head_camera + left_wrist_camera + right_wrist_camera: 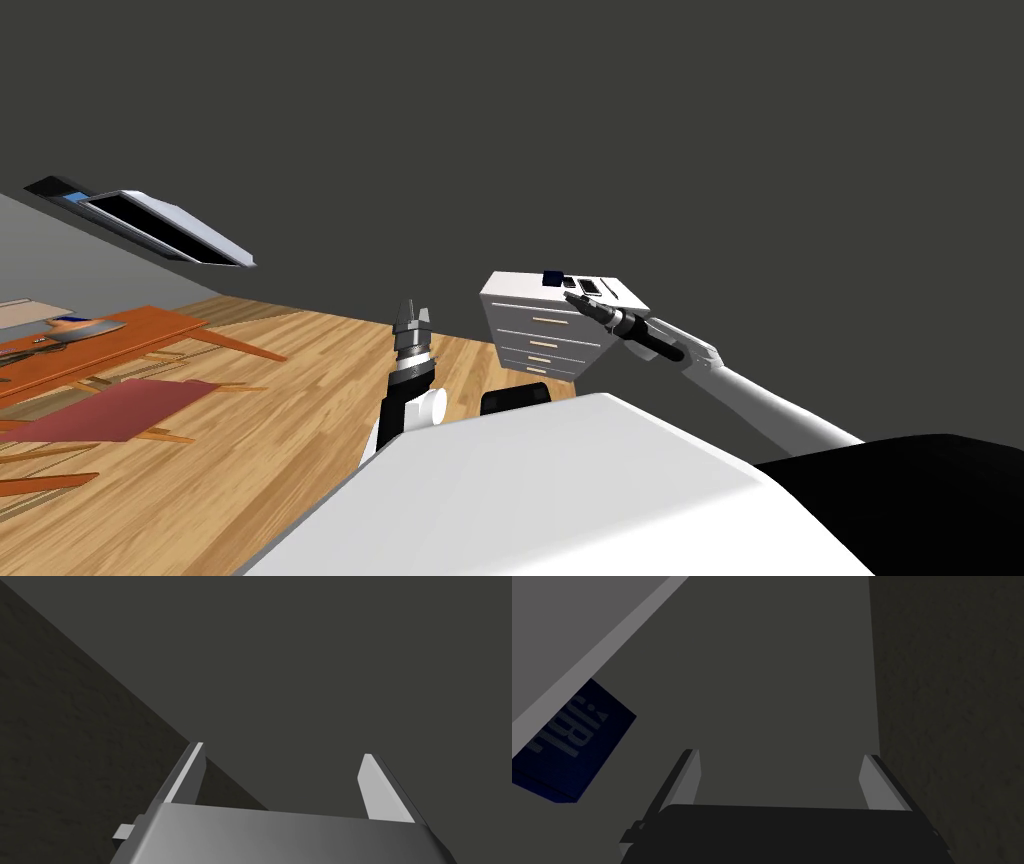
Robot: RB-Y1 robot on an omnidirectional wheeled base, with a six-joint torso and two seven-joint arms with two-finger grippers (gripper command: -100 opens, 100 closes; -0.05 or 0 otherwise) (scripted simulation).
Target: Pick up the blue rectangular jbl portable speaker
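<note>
The dark blue rectangular speaker stands on top of a white chest of drawers against the dark wall. In the right wrist view the speaker shows its JBL lettering, off to one side of my right gripper, which is open with nothing between its fingers. In the head view my right gripper reaches over the chest top, a little to the right of the speaker and apart from it. My left gripper is raised over the floor, left of the chest; its fingers stand open and empty.
Two flat dark objects lie on the chest top beside the right gripper. A wooden table with a clothes iron and chairs stands at the left on the wooden floor. A dark panel with a white frame is on the left wall.
</note>
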